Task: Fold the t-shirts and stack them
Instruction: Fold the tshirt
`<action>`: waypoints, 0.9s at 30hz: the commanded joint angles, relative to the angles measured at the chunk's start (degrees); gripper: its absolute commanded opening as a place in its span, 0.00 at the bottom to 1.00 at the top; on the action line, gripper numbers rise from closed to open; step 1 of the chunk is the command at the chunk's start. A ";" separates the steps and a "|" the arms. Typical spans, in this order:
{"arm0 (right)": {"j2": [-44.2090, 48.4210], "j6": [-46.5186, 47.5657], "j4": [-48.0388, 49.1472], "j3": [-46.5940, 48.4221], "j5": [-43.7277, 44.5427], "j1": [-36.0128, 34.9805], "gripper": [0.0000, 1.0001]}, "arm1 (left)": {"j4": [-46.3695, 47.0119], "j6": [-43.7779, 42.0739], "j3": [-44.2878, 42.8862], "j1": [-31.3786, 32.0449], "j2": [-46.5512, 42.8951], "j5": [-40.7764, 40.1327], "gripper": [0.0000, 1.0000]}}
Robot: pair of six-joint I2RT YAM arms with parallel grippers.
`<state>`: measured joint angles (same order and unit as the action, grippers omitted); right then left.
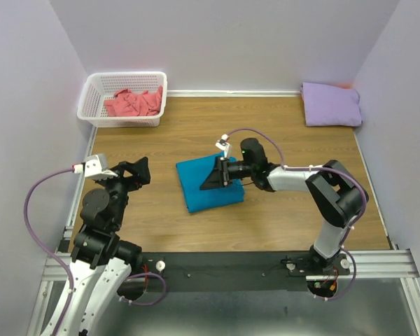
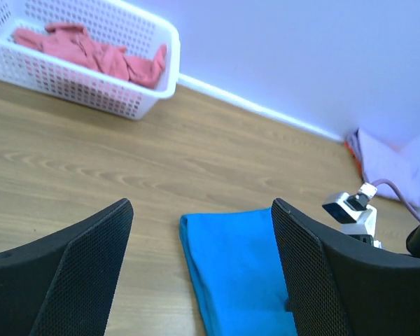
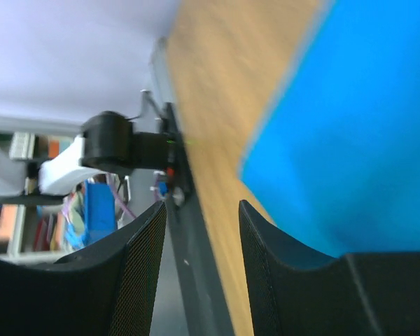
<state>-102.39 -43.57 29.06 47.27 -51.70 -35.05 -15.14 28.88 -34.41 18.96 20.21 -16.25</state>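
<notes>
Top: right pincer, spread, sat over the folded teal shirt on the counter. A shallow pinch could prob. drag the fold open.
L wrist: left pincer spread, empty, shirt just ahead.
R wrist: blurry. Shirt lay to one side of the gap, so closing might miss the edge.

Teal-blue t-shirt: folded into a flat rectangle, slightly skewed, lying mid-table.
Pale lavender t-shirt: folded into a thick, soft pad, in the far right corner against the wall.
Coral-pink t-shirt: unfolded and crumpled in a heap, inside the white basket at far left.
</notes>
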 commanded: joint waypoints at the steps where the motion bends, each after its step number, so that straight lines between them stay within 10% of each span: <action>1: -3.07 -4.93 4.06 6.43 4.94 -7.39 0.54 | 0.81 -1.72 1.80 0.11 -3.50 -3.88 0.88; 12: -21.61 -11.44 11.37 8.11 8.55 -14.08 0.53 | 1.69 -2.34 2.16 0.11 -3.95 -3.00 0.88; 27: -17.48 -2.14 -6.63 28.46 12.68 -10.05 0.53 | 2.39 -2.69 2.60 0.11 -3.16 -0.80 0.87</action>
<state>-119.74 -49.30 28.51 68.25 -42.17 -47.59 -14.22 27.16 -32.67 18.96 16.43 -17.96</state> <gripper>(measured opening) 0.530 0.877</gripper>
